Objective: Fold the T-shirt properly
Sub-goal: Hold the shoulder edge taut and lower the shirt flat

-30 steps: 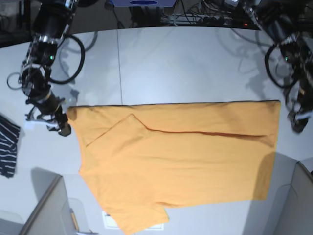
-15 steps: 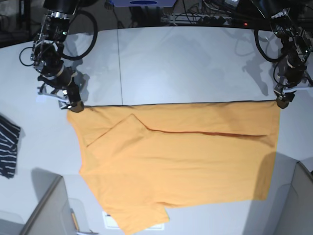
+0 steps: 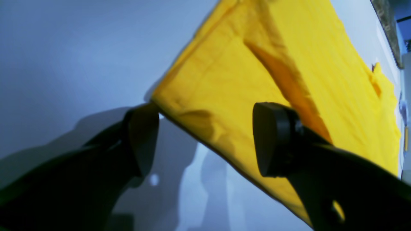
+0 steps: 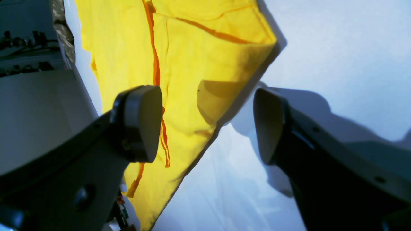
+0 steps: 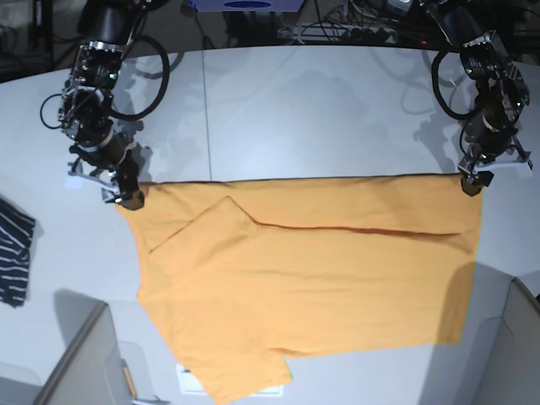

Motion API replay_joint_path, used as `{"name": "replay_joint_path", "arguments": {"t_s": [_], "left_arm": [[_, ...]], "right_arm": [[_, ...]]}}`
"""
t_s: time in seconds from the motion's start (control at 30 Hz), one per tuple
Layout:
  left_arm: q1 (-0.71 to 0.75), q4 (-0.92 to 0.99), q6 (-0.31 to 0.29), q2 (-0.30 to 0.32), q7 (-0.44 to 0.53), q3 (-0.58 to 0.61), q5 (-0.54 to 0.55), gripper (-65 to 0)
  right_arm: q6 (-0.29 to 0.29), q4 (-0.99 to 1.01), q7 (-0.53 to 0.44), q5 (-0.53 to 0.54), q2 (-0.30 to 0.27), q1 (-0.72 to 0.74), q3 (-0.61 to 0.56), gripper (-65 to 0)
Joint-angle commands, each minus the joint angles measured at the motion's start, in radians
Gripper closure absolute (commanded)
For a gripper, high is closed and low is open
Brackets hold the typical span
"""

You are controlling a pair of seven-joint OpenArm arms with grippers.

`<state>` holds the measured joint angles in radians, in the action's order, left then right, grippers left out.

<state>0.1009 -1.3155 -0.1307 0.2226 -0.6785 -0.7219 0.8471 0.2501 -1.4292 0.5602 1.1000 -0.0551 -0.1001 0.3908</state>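
**A:** Where is the T-shirt [image 5: 304, 278] seen?

**B:** It is spread flat on the table [image 5: 287, 110], folded along its far edge, with a sleeve turned in near the right arm's end. One far corner is framed between the fingers of each arm.

**A:** How is the left gripper [image 3: 205, 138] shown?

**B:** Its jaws are held wide apart. One finger [image 3: 144, 138] is seen just at the shirt's corner, over bare table; the other finger [image 3: 276, 138] is poised above the cloth. Nothing is pinched between them.

**A:** And the right gripper [image 4: 208, 122]?

**B:** It is also spread wide, with nothing held. One finger [image 4: 141, 122] is placed over the fabric, the other finger [image 4: 269, 125] over the table beyond the hem, so the shirt's edge is bracketed in the gap.

**A:** Is anything else pictured?

**B:** A dark striped garment [image 5: 13, 257] is seen well apart from the fingers, at the table's edge beyond the right arm.
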Motion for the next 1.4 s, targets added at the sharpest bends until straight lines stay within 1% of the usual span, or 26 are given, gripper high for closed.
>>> {"name": "replay_joint_path", "arguments": {"t_s": [0.0,0.57,0.9,1.0,1.07,1.1,1.13,1.17,1.23,1.27,1.33,1.37], "left_arm": [[-0.014,0.001,-0.007,0.019,0.016,-0.008,0.011,-44.1],[-0.129,0.156,-0.005,0.019,0.018,-0.005,0.011,-43.9],[-0.137,0.166,-0.004,0.019,0.018,-0.009,0.008,-43.9],[-0.137,0.166,-0.004,0.019,0.018,-0.006,0.008,-43.8],[-0.137,0.166,-0.004,0.019,0.018,-0.005,0.008,-43.8],[-0.137,0.166,-0.004,0.019,0.016,-0.005,0.008,-43.4],[-0.137,0.166,-0.004,0.019,0.016,-0.003,0.008,-41.5],[-0.137,0.166,-0.004,0.019,0.016,-0.003,0.008,-36.9],[-0.137,0.166,-0.004,0.019,0.016,-0.003,0.008,-24.2],[-0.137,0.166,-0.004,0.019,0.016,-0.003,0.008,-16.1],[-0.145,0.166,-0.004,0.019,0.013,-0.003,0.008,-2.5],[-0.148,0.167,-0.002,0.019,0.013,-0.003,0.008,0.0]], "right_arm": [[0.025,0.001,-0.001,-0.022,-0.007,0.003,0.001,-42.0],[0.025,0.005,-0.009,-0.022,-0.007,0.032,0.001,-41.9],[0.024,0.124,-0.009,-0.022,-0.007,0.078,0.001,-41.9],[0.024,0.13,-0.01,-0.022,-0.007,0.089,0.001,-41.9],[0.024,0.129,-0.01,-0.022,-0.007,0.089,0.001,-40.5],[0.024,0.129,-0.01,-0.022,-0.007,0.089,0.001,-38.0],[0.024,0.129,-0.01,-0.022,-0.007,0.089,0.001,-33.8],[0.024,0.129,-0.01,-0.022,-0.007,0.089,0.001,-28.5],[0.022,0.129,-0.01,-0.024,-0.007,0.089,0.001,-18.3],[0.022,0.129,-0.01,-0.024,-0.007,0.089,0.001,-13.1],[0.022,0.129,-0.01,-0.024,-0.007,0.095,0.001,-4.7],[0.022,0.129,-0.01,-0.024,-0.007,0.098,0.003,-0.3]]}}
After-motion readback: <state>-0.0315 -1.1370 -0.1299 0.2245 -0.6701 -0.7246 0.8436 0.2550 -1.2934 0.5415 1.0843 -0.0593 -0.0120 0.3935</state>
